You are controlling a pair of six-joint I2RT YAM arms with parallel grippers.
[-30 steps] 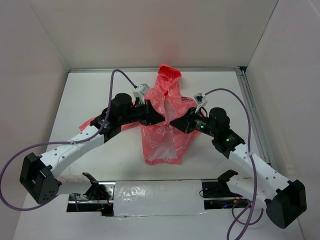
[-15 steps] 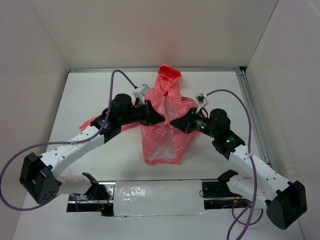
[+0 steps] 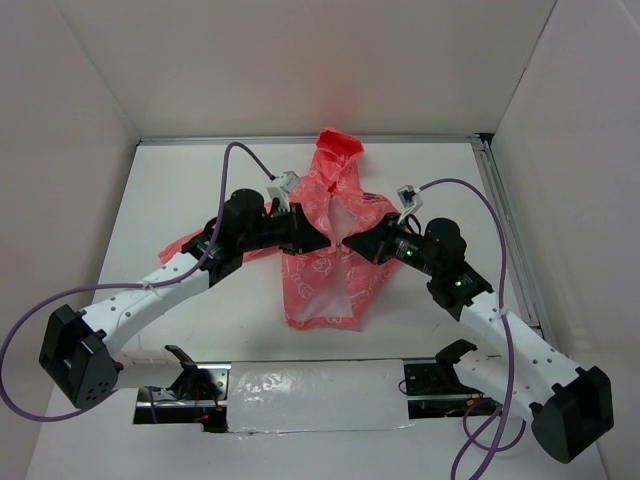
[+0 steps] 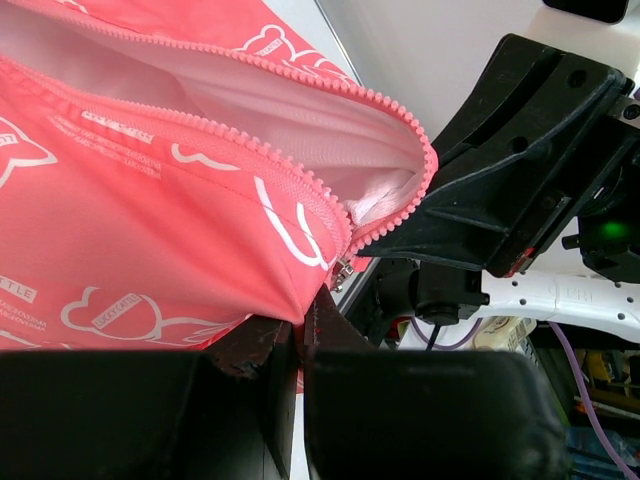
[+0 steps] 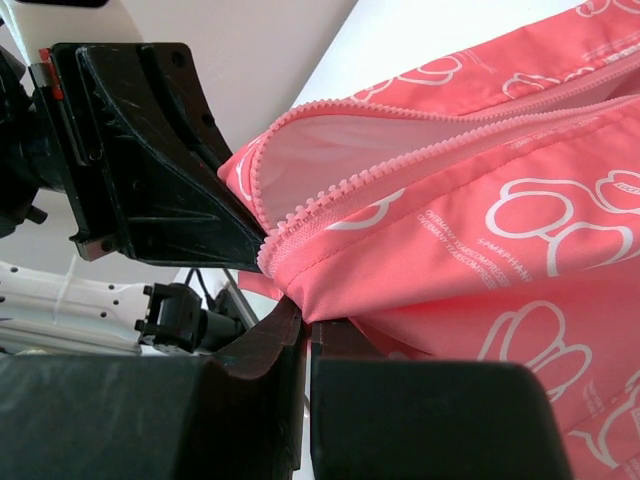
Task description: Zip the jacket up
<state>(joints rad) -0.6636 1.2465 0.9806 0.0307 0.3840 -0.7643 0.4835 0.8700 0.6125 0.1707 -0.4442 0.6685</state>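
From my console, the left gripper (image 3: pixel 320 240) is pressed together on a fold of the jacket (image 3: pixel 325 285), just under the zipper teeth (image 4: pixel 310 200) on its side of the front opening. On its wrist camera the coral fabric runs down into the thin slit between the fingers (image 4: pixel 180 410). The right gripper (image 3: pixel 350 243) is clamped tight too, pinching the opposite edge, with pink cloth tucked in at its tips on its own camera.

The two tools face each other almost tip to tip. The open front between them shows the white lining (image 4: pixel 270 110). A small metal piece (image 4: pixel 344 268) sits just above the left tips, where the two rows of teeth meet (it looks like the slider, but I can't be sure).

Beyond both grippers, the hood (image 3: pixel 337 148) points toward the far wall. The lower body of the jacket lies on the table (image 3: pixel 180 180) behind the tips, toward the bases. One sleeve (image 3: pixel 180 243) pokes out from under the left arm.

Compared with a second ago, the right wrist has shifted slightly outward, toward its own side. The left arm hasn't moved that I can see, and the jacket lies much as it did.
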